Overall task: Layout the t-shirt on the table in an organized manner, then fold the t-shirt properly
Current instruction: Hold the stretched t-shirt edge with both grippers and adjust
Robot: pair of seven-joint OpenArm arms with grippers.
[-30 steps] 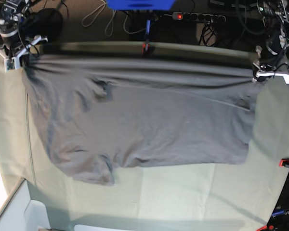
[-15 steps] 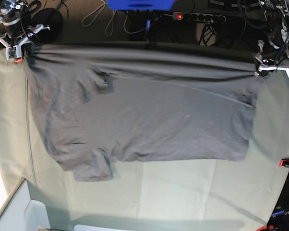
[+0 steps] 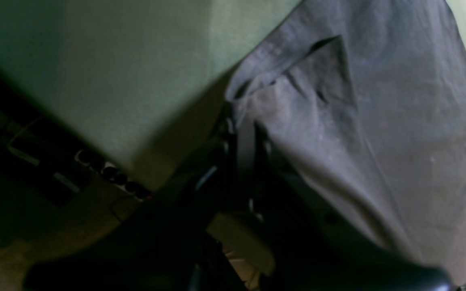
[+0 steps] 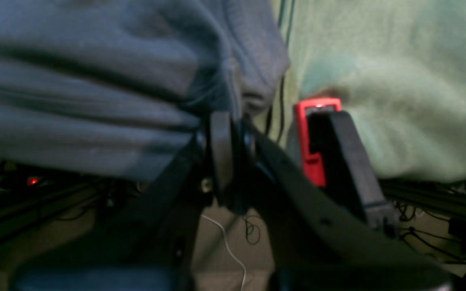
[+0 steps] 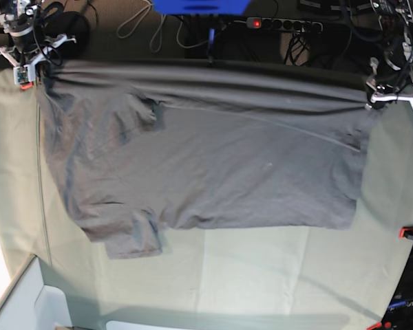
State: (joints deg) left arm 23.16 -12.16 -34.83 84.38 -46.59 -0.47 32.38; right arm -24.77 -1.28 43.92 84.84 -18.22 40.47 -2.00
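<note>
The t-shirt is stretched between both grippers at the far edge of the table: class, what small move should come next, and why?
Probably lower both arms and release. The left gripper and right gripper are shut on the t-shirt, whose far edge is pulled taut while most of it lies on the table.

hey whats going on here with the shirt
A two-armed robot is spreading a plain dark grey cotton t-shirt over a table covered in pale sage-green cloth. The left hand and the right hand are each shut on the shirt's far edge, one at each far corner of the table, so that edge is stretched taut between them. The rest of the shirt lies mostly flat, one sleeve rumpled. No folding yet.
</note>
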